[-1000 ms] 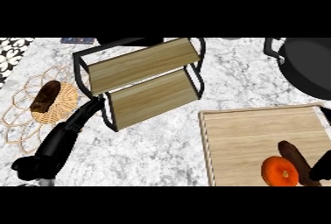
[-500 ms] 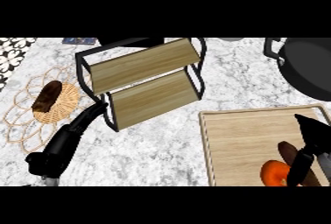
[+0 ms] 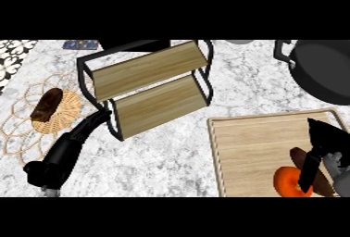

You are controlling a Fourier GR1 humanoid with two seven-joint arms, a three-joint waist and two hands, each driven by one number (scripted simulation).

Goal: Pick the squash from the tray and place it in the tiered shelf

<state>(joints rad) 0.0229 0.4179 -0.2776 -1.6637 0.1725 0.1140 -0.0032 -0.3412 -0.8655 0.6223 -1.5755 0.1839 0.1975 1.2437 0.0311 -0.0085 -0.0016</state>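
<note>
one orange squash [image 3: 285, 183] lies in the tray [image 3: 254, 139], near the tiered shelf [image 3: 147, 88].

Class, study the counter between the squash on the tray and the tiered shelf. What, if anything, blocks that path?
Nothing visible does: bare counter lies between the tray and the tiered shelf. The left robot hand is at the shelf's left side, off the path from the squash.

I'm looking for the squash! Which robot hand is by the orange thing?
The right hand, over the wooden tray beside the orange squash. The left hand lies apart, by the tiered shelf.
</note>
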